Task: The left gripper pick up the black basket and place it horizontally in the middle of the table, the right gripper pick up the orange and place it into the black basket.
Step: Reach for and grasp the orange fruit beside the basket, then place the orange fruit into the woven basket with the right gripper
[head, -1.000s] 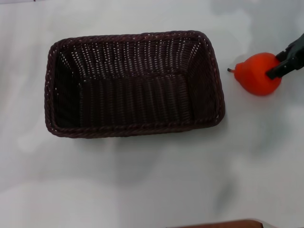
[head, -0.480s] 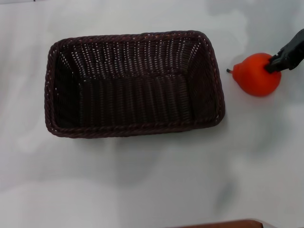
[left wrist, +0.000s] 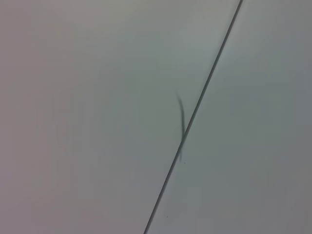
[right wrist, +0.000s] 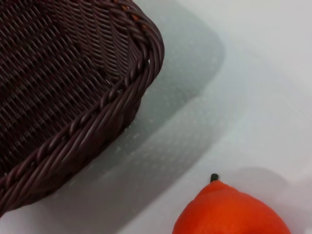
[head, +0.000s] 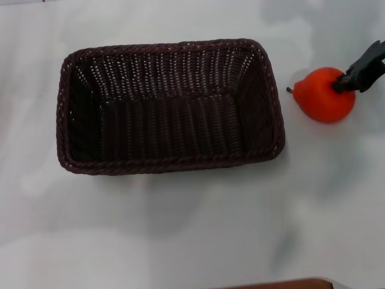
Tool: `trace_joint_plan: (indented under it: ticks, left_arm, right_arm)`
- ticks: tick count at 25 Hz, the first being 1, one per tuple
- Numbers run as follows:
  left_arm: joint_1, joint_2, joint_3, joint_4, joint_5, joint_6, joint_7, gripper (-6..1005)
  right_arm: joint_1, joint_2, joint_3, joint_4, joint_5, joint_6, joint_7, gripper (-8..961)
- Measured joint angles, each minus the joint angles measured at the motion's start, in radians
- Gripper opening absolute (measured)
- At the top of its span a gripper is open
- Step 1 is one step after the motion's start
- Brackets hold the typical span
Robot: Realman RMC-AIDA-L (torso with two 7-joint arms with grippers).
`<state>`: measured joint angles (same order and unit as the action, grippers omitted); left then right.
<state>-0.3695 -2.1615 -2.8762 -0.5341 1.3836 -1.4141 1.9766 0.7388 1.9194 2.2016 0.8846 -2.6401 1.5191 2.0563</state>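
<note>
The black basket (head: 169,107) lies lengthwise across the middle of the white table (head: 180,229), open side up and empty. Its braided corner also shows in the right wrist view (right wrist: 122,92). The orange (head: 323,94) lies on the table just right of the basket, its stem pointing at the basket. It shows at the edge of the right wrist view (right wrist: 229,212). My right gripper (head: 355,75) reaches in from the right edge and touches the orange's upper right side. My left gripper is out of view.
The left wrist view shows only bare white surface crossed by a thin dark seam (left wrist: 195,109). A brown edge (head: 283,284) shows at the table's near side. A narrow strip of table separates the basket from the orange.
The black tip of my right gripper has moved slightly down at the orange's right side. The orange and the basket have stayed in place.
</note>
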Motion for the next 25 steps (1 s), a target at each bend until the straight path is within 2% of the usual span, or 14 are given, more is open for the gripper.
trace_joint_plan:
  ticks: [2, 9, 12, 17, 25]
  left_arm:
    - [0.001, 0.0, 0.0, 0.0, 0.0, -0.001, -0.001, 824]
    - [0.007, 0.001, 0.0, 0.006, 0.0, -0.002, -0.001, 823]
    - [0.011, 0.001, 0.0, 0.007, 0.0, -0.002, -0.001, 823]
    - [0.016, 0.002, 0.0, 0.008, -0.014, -0.002, -0.001, 823]
    - [0.019, 0.003, 0.0, 0.009, -0.024, -0.002, -0.001, 824]
  right_arm:
    - [0.0, 0.004, 0.003, 0.0, 0.003, -0.003, -0.008, 54]
    - [-0.001, 0.007, 0.016, 0.004, 0.025, -0.009, -0.019, 51]
    - [-0.005, 0.007, 0.066, 0.01, 0.063, -0.011, -0.04, 51]
    - [-0.014, -0.001, 0.162, 0.022, 0.157, -0.012, -0.067, 51]
    - [-0.033, 0.001, 0.248, 0.049, 0.374, -0.011, -0.108, 50]
